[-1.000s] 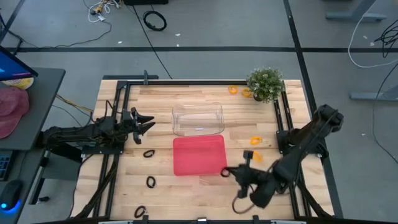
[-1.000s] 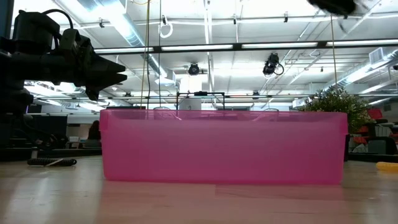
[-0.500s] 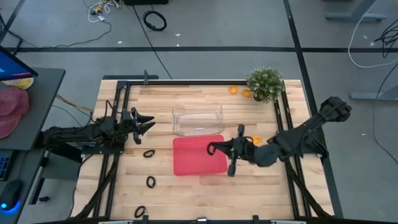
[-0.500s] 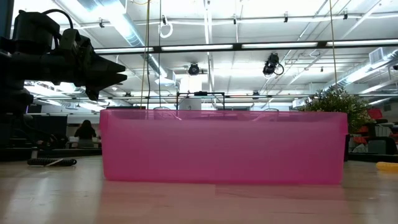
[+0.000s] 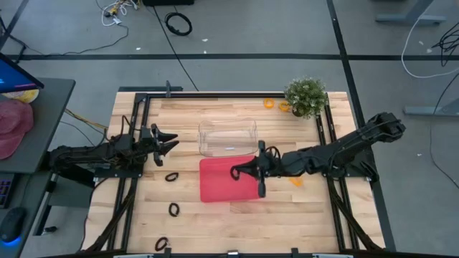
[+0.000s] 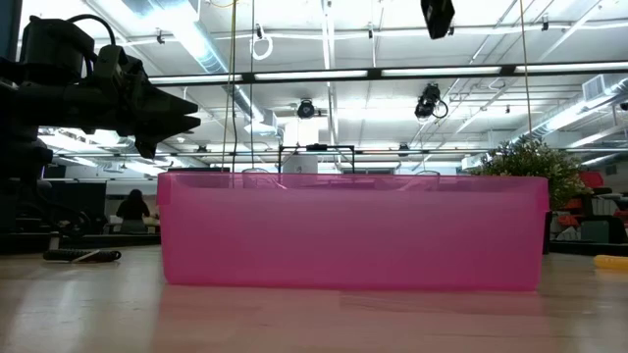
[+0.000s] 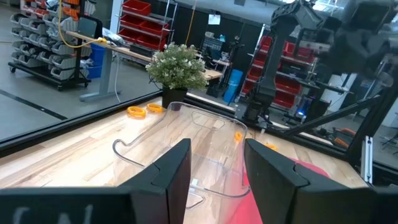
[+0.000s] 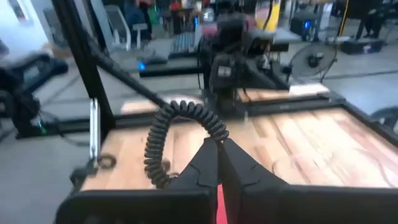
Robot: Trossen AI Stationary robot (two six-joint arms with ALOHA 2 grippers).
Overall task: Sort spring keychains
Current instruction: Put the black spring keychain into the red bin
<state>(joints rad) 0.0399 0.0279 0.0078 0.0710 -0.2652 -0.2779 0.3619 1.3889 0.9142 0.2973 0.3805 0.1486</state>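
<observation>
Your right gripper [image 5: 235, 173], mid-frame over the red tray [image 5: 215, 188], is pinching a black spring keychain [image 8: 177, 134] to drop it there; left gripper [image 5: 172, 141] waits open

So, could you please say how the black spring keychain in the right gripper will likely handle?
Probably floppy: the black spring keychain droops in an arc from the shut right gripper. Likely light and springy, given its thin coils, so it may swing or bounce.

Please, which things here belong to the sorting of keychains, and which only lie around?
Job: black keychain in the shut right hand above the red tray; three black keychains on the table; orange keychains; clear box.
Lying about: potted plant; pink cap; floor cable coil.
</observation>
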